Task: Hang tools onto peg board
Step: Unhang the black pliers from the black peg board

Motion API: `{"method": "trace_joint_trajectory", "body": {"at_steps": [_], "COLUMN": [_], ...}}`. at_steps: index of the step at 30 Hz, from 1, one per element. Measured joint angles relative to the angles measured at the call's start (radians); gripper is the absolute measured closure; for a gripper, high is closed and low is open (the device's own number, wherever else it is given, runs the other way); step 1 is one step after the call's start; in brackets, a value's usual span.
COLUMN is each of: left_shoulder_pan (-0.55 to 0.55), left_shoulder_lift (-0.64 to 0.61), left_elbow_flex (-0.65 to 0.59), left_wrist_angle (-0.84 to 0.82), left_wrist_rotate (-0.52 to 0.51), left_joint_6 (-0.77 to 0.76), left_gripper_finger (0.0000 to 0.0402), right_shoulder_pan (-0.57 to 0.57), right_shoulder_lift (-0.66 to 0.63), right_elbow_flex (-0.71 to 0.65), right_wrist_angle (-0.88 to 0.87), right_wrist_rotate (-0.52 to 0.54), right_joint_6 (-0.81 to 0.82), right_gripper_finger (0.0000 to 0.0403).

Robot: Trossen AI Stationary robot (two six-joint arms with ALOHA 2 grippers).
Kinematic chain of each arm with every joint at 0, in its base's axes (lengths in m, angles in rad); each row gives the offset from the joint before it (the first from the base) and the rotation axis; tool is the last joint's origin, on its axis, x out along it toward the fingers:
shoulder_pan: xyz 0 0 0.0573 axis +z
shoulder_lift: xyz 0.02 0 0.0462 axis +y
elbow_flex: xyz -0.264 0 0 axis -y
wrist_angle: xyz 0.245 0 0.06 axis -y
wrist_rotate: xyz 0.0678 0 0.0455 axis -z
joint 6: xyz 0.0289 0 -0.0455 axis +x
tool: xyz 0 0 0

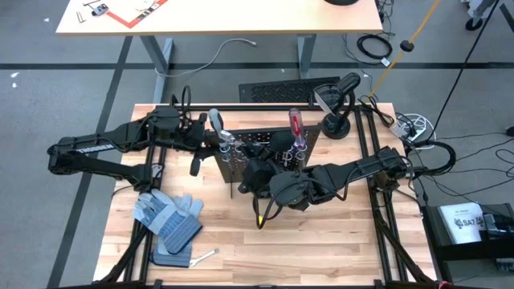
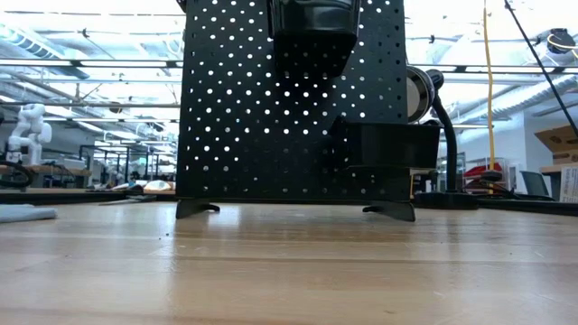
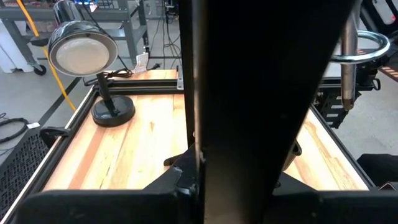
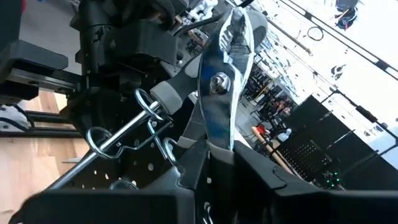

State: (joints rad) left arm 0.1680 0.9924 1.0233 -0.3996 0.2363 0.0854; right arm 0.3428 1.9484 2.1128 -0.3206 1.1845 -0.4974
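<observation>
On the worktop [image 1: 321, 233], near edge, gloves [image 1: 167, 217] and a wrench [image 1: 207, 255] lie. Mid-table, the right end effector [image 4: 208, 165] grasps pliers [image 4: 219, 87] at the peg board [image 2: 289, 99], whose rings [image 1: 229, 148] are half hidden. The left end effector's [image 1: 210, 144] grip cannot be told. Behind stands a lamp [image 3: 84, 53].

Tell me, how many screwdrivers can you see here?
2. The grey-handled one stands in the peg board's left rings; the red-handled one stands further right along the same row. More may be hidden under the arms.
</observation>
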Motion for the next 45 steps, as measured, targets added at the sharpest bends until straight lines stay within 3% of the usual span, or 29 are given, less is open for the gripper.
{"method": "trace_joint_trajectory", "body": {"at_steps": [4,26,35,40,45], "left_shoulder_pan": [0.000,0.000,0.000,0.000,0.000], "left_shoulder_lift": [0.000,0.000,0.000,0.000,0.000], "left_elbow_flex": [0.000,0.000,0.000,0.000,0.000], "left_wrist_angle": [0.000,0.000,-0.007,-0.006,-0.003], "left_wrist_rotate": [0.000,0.000,0.006,0.005,0.000], "left_joint_6": [0.000,0.000,0.003,0.003,0.000], "left_gripper_finger": [0.0339,0.0339,0.0339,0.0339,0.0339], "right_shoulder_pan": [0.001,0.000,-0.003,-0.002,-0.002], "right_shoulder_lift": [0.000,-0.002,-0.004,-0.004,-0.001], "right_elbow_flex": [0.000,0.001,0.001,0.002,0.002], "right_wrist_angle": [-0.002,0.003,0.007,0.013,0.039], "right_wrist_rotate": [0.014,0.044,-0.062,-0.073,-0.032], "right_joint_6": [0.029,0.239,0.113,-0.049,-0.080], "right_gripper_finger": [0.0379,0.0379,0.0379,0.0379,0.0379]}}
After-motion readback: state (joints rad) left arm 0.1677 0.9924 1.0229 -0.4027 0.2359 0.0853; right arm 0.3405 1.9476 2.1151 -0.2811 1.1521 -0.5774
